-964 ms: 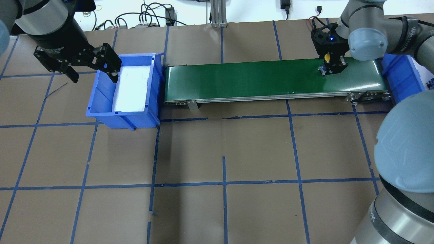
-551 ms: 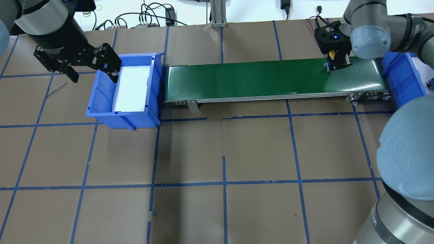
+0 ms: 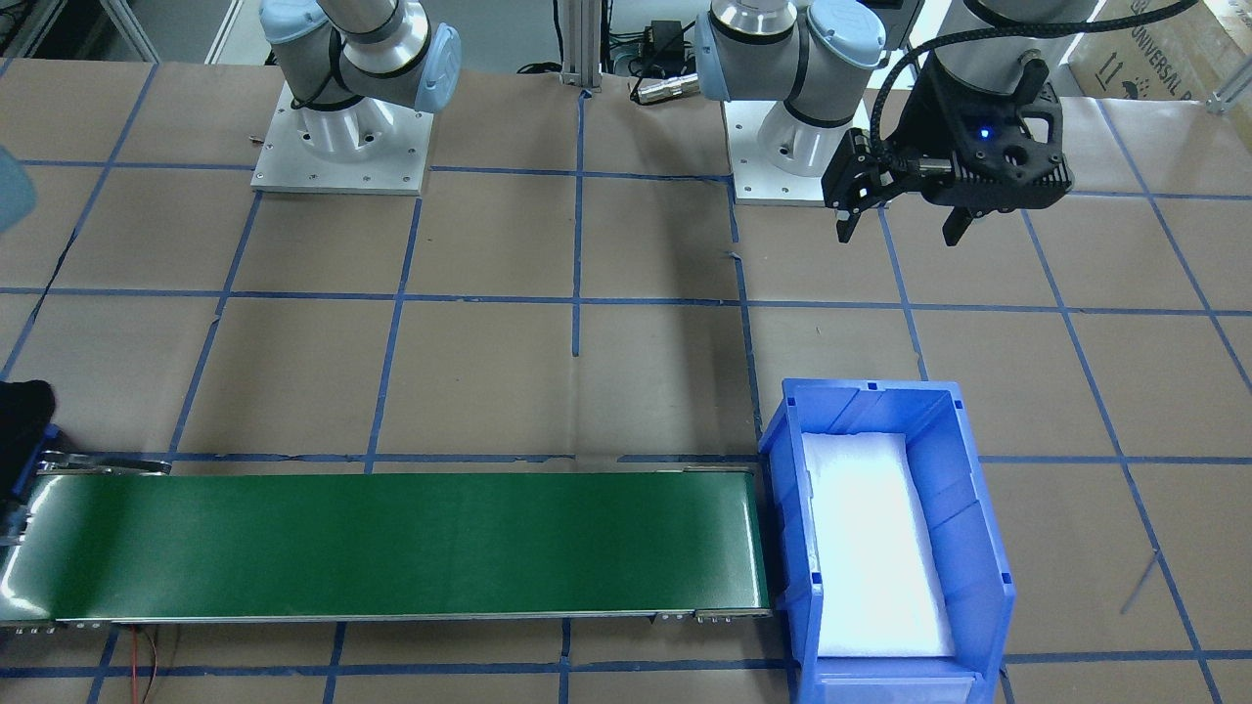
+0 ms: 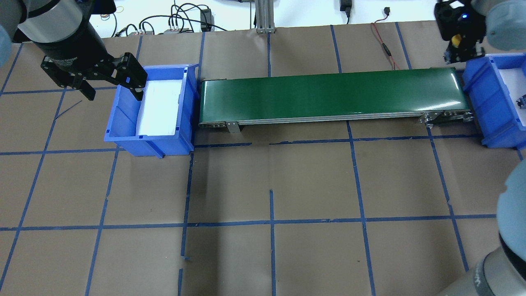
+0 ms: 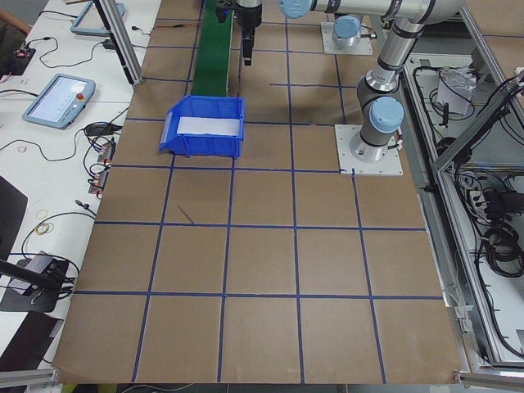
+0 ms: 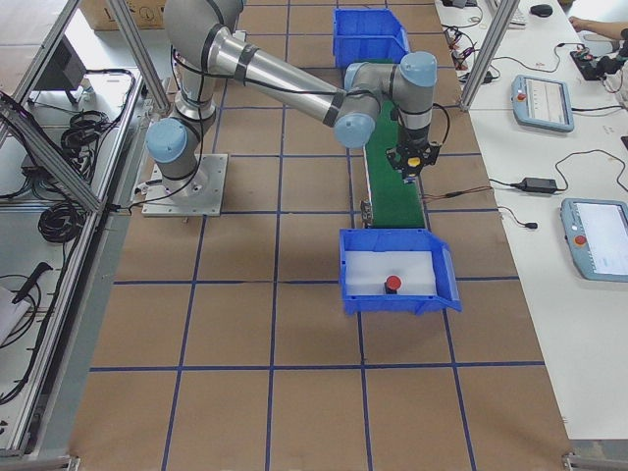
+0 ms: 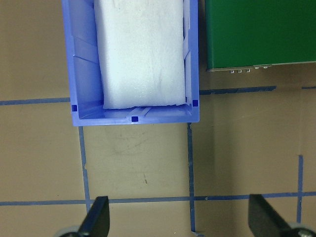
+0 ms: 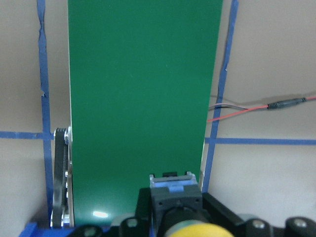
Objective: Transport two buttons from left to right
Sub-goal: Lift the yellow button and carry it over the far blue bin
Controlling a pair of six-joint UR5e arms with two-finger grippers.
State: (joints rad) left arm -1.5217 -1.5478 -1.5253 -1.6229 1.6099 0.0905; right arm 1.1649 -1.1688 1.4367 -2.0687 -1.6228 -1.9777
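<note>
The yellow button (image 4: 456, 39) hangs in the air with my right gripper (image 4: 462, 52) shut on its black body (image 8: 175, 197). It is above the far edge of the green conveyor belt (image 4: 328, 94), at the belt's right end, next to the right blue bin (image 4: 476, 86). The red button (image 6: 392, 284) stands on the white foam inside that bin (image 6: 348, 270). My left gripper (image 4: 114, 94) is open with nothing in it, and hovers by the left blue bin (image 4: 123, 119). That bin (image 7: 133, 118) shows only white foam.
Blue tape lines grid the brown table cover. Cables and a metal post (image 4: 263, 16) lie along the far edge. A red wire (image 8: 256, 108) runs beside the belt. Both arm bases (image 3: 342, 137) stand on the robot's side.
My right gripper lifted the yellow button off the belt and carried it right and farther away, toward the right bin. The left arm stayed still.
</note>
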